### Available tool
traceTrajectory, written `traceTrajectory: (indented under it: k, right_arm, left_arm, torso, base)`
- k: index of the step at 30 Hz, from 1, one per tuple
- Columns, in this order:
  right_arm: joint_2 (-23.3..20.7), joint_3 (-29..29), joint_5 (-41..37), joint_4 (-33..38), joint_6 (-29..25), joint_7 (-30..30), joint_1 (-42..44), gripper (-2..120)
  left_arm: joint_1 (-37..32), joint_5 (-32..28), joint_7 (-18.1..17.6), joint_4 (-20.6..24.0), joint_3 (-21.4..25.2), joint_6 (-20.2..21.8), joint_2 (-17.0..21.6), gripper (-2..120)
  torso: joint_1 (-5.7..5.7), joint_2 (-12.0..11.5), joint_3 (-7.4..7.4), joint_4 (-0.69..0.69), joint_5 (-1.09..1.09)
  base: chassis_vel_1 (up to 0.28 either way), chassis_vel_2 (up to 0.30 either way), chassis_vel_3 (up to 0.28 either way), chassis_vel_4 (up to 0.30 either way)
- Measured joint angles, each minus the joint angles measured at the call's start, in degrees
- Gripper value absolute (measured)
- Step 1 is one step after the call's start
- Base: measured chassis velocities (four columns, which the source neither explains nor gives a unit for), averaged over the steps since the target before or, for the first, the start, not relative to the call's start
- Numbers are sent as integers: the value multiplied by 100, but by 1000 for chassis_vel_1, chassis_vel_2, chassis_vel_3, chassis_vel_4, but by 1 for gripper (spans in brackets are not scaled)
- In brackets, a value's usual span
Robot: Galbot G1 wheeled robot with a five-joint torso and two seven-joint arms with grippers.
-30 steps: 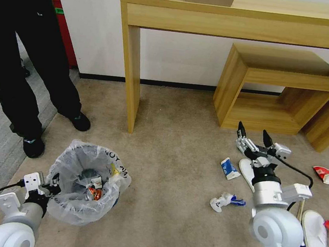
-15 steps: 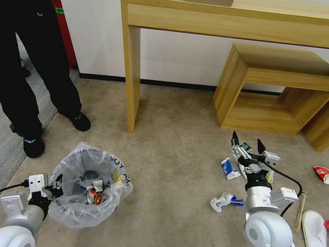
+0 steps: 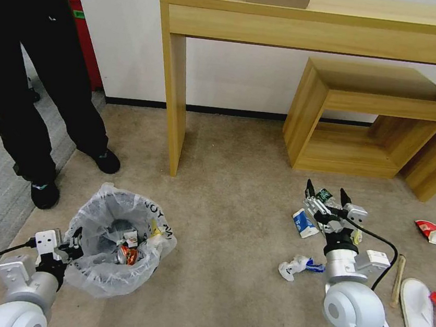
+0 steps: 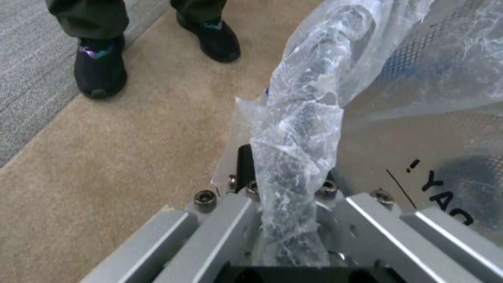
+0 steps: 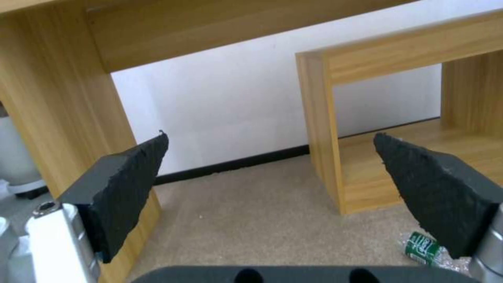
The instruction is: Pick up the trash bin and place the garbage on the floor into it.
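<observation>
Trash bin (image 3: 114,246) rim bag clamped by left gripper (image 3: 69,248) at 7 o'clock; right gripper (image 3: 325,195) spread wide over green-label bottle (image 3: 325,197) at 4 o'clock.

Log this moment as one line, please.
left gripper: shut on trash bin rim | right gripper: open above bottle | slipper on floor

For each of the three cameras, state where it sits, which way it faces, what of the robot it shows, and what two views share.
Head view: on the robot's head, facing forward and down at the floor; both arms show, left gripper at the trash bin, right gripper open above a bottle.
Left wrist view: along the left gripper, shut on the trash bin liner.
Right wrist view: between the right gripper jaws toward the wall.
Shared: head and right wrist views show the bottle.
</observation>
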State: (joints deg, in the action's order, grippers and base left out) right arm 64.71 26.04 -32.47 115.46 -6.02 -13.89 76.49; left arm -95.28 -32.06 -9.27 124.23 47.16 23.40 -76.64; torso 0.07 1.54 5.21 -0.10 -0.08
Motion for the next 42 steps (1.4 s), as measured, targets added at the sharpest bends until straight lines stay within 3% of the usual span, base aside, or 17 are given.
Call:
traceTrajectory:
  k: [18, 42]
  right_arm:
    - [14, -57, 142, -113, -100, 26, 15, 100]
    - [7, -18, 153, -181, -228, 59, 40, 100]
  left_arm:
    - [-72, 9, 5, -25, 27, -95, -33, 1]
    - [-36, -1, 8, -78, 20, -95, -61, 1]
  torso:
    - [0, 0, 0, 0, 0]
    - [1, 0, 0, 0, 0]
  base:
    - [-6, -5, -8, -4]
    - [-103, -97, -102, -99]
